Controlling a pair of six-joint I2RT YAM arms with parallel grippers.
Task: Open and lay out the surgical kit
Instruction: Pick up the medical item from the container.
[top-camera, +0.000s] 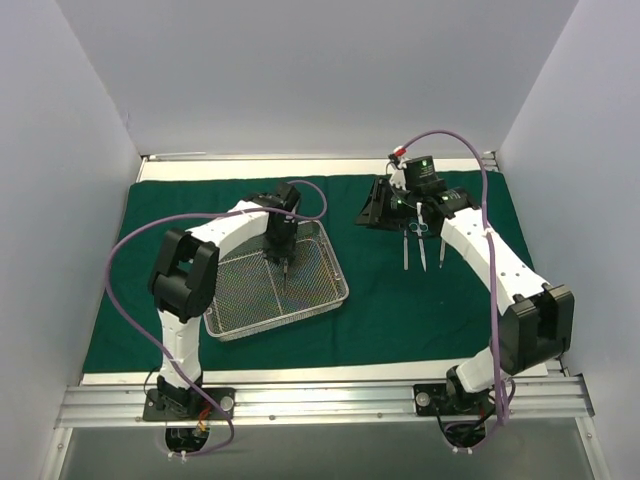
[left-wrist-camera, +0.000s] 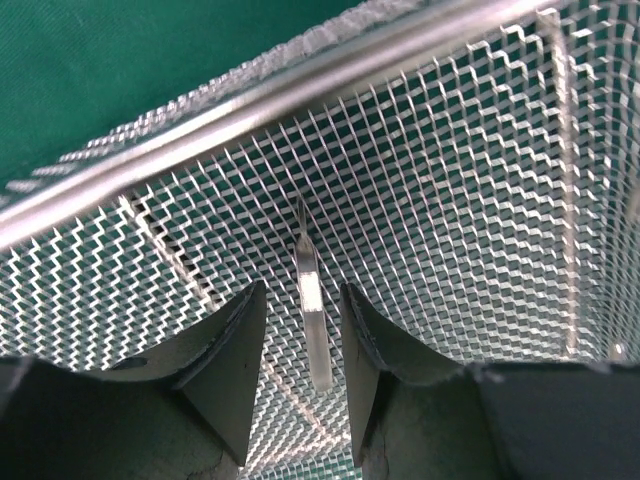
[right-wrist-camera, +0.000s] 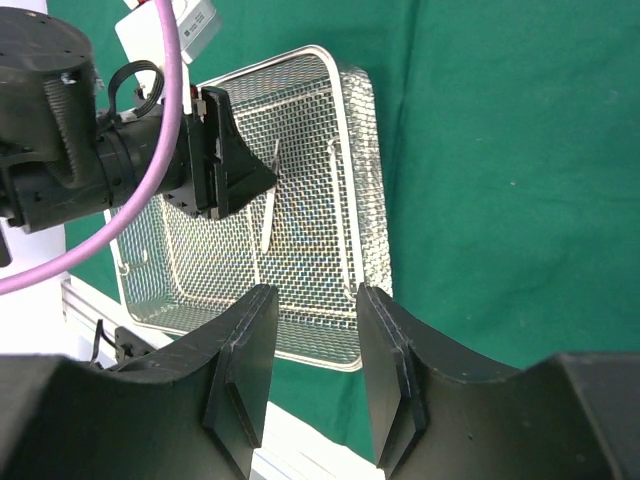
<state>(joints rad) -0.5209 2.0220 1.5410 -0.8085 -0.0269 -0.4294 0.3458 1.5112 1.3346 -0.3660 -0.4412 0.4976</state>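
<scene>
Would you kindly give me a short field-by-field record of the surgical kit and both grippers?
cloth: dark green, spread flat
tray: wire-mesh, on the cloth's left half
instrument in tray: one slim silver piece on the mesh
laid-out instruments: three, side by side on the cloth, right of the tray
left gripper: open, inside the tray, fingers either side of that piece
right gripper: open, empty, above the cloth
</scene>
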